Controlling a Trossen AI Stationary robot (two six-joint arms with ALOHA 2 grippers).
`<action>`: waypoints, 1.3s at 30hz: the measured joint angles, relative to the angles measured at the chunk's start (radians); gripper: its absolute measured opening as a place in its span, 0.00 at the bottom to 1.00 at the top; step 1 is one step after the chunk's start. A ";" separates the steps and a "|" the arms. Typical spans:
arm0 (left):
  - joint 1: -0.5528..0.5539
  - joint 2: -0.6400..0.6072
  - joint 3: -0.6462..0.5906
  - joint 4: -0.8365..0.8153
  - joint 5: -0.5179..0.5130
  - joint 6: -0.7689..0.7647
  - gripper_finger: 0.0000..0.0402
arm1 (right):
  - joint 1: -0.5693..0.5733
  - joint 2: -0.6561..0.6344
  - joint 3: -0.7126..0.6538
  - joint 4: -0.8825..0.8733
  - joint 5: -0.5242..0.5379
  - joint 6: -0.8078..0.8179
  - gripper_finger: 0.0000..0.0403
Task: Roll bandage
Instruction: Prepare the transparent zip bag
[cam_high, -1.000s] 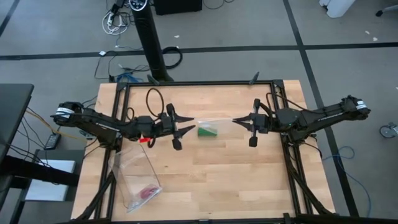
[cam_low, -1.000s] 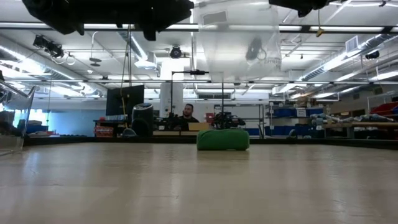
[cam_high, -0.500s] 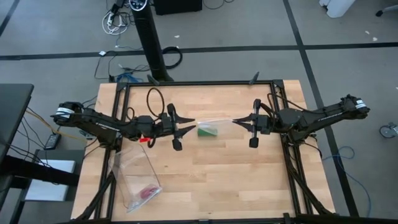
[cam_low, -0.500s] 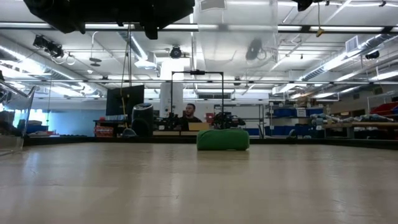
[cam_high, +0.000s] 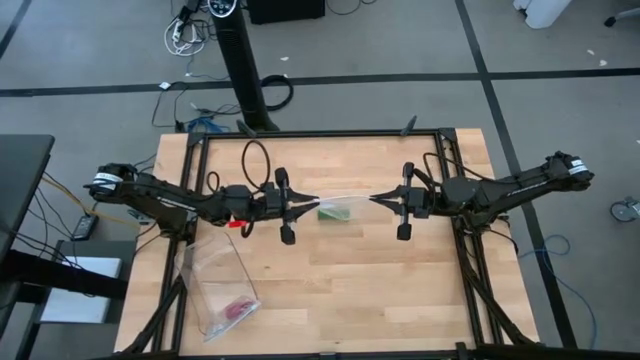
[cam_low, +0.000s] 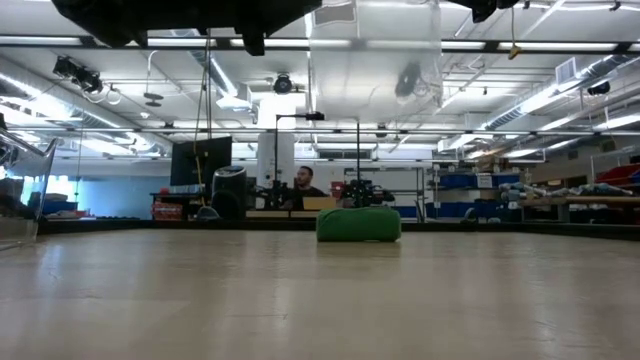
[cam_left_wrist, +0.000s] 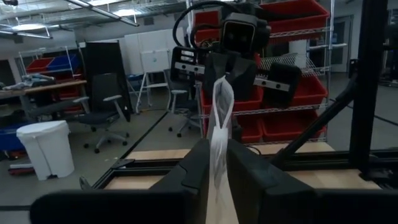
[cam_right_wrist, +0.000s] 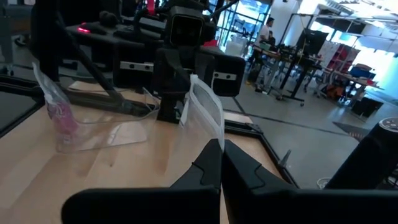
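The green bandage (cam_high: 333, 212) lies as a small bundle on the wooden table near its middle, resting on its underside (cam_low: 358, 224); no gripper touches it. Above it a clear plastic bag (cam_high: 340, 195) is stretched between my two grippers. My left gripper (cam_high: 303, 199) is closing on the bag's left end. My right gripper (cam_high: 375, 198) is shut on its right end. In the low view the bag (cam_low: 375, 50) hangs high above the bandage. My left gripper has the bag's left edge (cam_left_wrist: 216, 152) between its two fingers, coming in level from the table's left. The bag is lifted clear of the table and stands on edge. My right gripper pinches the bag's right edge (cam_right_wrist: 214, 134) between its shut fingers, level from the table's right. The bag runs away from it toward the other gripper, clear of the table.
A second clear bag (cam_high: 220, 285) with a small pink item (cam_high: 238, 308) inside lies at the table's near left. Black frame rails (cam_high: 300, 135) border the table. Bare wood lies open at the near right (cam_high: 400, 290).
My left gripper's fingers, spread wide a second ago, are closing on the bag's left end. The bag, held before only by my right gripper, is now drawn into a narrow strip between both grippers. The bandage has stayed where it was.
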 joint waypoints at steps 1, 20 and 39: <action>0.000 0.000 0.000 -0.004 0.000 0.000 0.14 | 0.000 0.000 0.000 0.001 0.000 0.002 0.00; -0.005 0.000 0.000 -0.043 0.011 0.008 0.13 | 0.000 -0.001 0.000 0.087 0.037 -0.015 0.00; -0.002 -0.025 0.000 -0.102 0.010 0.078 0.11 | 0.000 0.068 0.000 0.151 0.106 -0.007 0.00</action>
